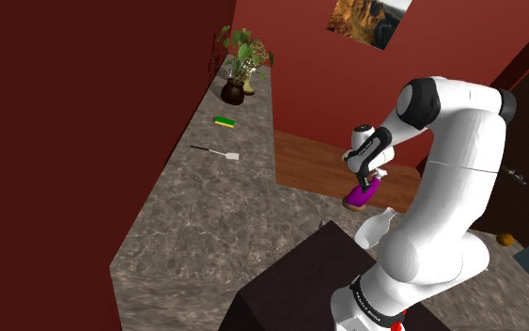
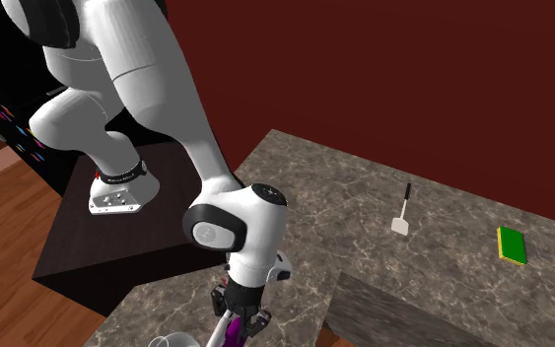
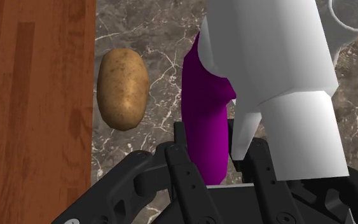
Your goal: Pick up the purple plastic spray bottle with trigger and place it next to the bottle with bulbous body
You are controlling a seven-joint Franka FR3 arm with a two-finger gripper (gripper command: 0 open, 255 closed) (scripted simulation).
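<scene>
The gripper [image 3: 219,162] points down at the counter [image 3: 158,38], and I read its two black fingers [image 3: 182,156] as closed on the bottle [image 3: 204,108]: the purple body runs up from between them, with the white trigger head right beside it. I cannot tell whether the bottle's base touches the stone or hangs just above it.

From the shoulder camera the gripper [image 1: 364,183] hangs at the end of the arm with the bottle [image 1: 361,195] directly under it, a purple shape tilted a little. The second exterior camera has the gripper [image 2: 241,320] low over the counter's [image 2: 364,246] near corner, with a sliver of the purple bottle [image 2: 234,335] below the fingers.

A potato [image 3: 123,89] lies on the counter just beside the bottle, apart from it and from the fingers, near the edge where the stone gives way to the wood floor [image 3: 31,95]. Past the trigger head I see part of a pale ring [image 3: 355,16] (I can't make out what it belongs to).

Well away from the gripper, along the counter [image 1: 206,216], lie a spatula [image 1: 218,151] and, farther on, a green-and-yellow sponge [image 1: 224,120], with potted plants [image 1: 236,66] beyond them at the far end. The stand [image 1: 290,282] is behind the gripper, at the arm's base.
</scene>
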